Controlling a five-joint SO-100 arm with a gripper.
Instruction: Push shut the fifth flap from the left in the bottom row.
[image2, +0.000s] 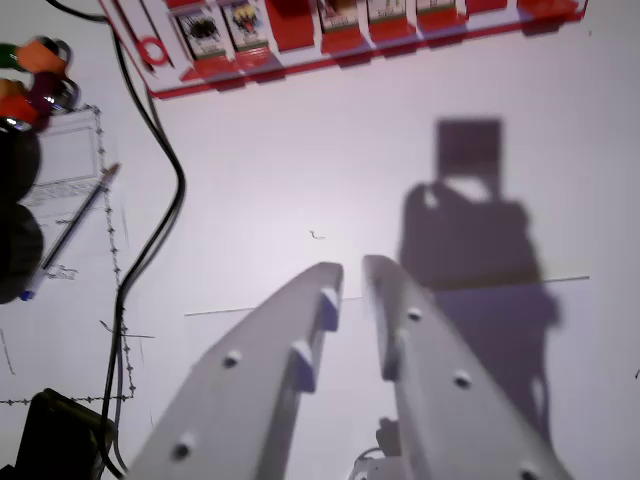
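Spreading across most of the wrist view, the white table is largely bare. Along its twelve-o'clock edge runs the red flap board, long axis roughly nine to three and tilted slightly; only its lowest row shows, cropped, so which flap is fifth cannot be told for sure. A black cable snakes down at nine o'clock. The gripper sits at six o'clock, jaws slightly parted and holding nothing, well apart from the board, which lies straight ahead.
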